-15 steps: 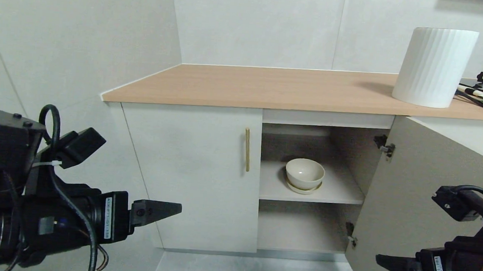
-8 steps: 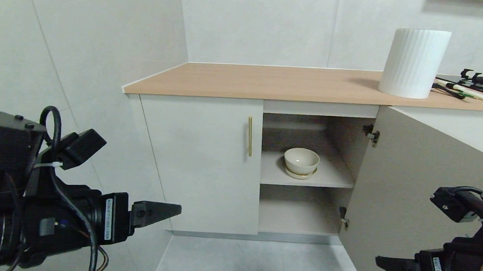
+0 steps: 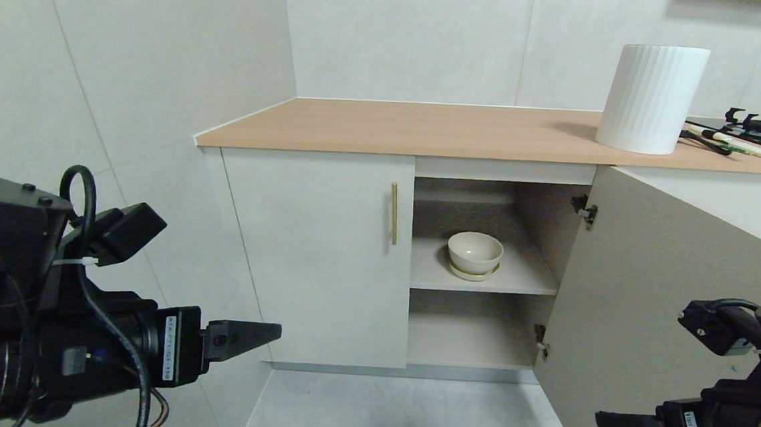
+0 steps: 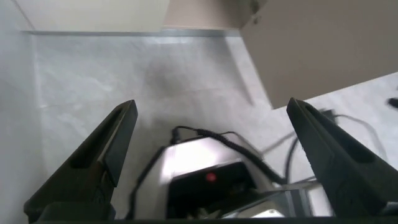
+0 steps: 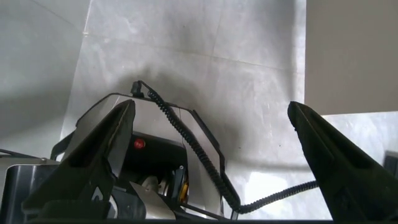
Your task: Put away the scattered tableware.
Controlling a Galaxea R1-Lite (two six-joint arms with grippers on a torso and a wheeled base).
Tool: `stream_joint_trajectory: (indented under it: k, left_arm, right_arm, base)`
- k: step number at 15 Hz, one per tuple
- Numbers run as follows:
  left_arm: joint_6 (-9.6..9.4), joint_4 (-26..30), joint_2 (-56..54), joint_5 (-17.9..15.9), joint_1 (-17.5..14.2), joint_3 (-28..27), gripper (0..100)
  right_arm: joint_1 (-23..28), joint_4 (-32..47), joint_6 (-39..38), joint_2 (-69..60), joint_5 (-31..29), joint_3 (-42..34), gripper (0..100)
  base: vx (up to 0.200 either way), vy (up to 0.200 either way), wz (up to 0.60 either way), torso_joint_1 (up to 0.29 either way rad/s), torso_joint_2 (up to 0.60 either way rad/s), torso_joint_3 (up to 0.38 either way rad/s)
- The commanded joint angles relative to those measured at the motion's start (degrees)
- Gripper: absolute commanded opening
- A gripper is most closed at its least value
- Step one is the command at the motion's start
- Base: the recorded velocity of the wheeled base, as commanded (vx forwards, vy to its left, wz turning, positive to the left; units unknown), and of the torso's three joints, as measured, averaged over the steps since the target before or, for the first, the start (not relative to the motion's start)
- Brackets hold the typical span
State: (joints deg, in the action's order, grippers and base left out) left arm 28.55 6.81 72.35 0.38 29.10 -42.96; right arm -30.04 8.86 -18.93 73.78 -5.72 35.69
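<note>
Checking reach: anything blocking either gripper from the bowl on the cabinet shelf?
Nothing visible. The bowl sits on a plate on the upper shelf, in the half whose right door is swung open; the closed left door covers only the other half. Left gripper and right gripper hang low, open.

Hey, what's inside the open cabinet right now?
A cream bowl sits on a saucer on the upper shelf. Whatever lies behind the closed door is hidden.
</note>
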Motion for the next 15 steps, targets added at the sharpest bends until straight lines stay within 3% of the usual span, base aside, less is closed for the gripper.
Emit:
stream_joint_trajectory:
  k: [1,11,15]
  left_arm:
    - [-0.69,0.0,0.1,0.3,0.0,0.5,100]
    - [-0.69,0.0,-0.2,0.6,0.0,0.4,100]
    - [-0.69,0.0,-0.1,0.6,0.0,0.4,100]
  right_arm:
    - [0.0,0.1,0.0,0.1,-0.1,0.0,100]
    - [0.7,13.1,7.0,-5.2,-0.3,1.7,100]
    - [7.8,17.1,13.3,-6.7,-0.3,2.6,100]
  base:
    - [0.0,0.0,0.0,0.0,0.0,0.0]
    - [0.0,-0.18,0.0,0.004,0.0,0.003]
    - [0.0,-0.15,0.0,-0.001,0.0,-0.001]
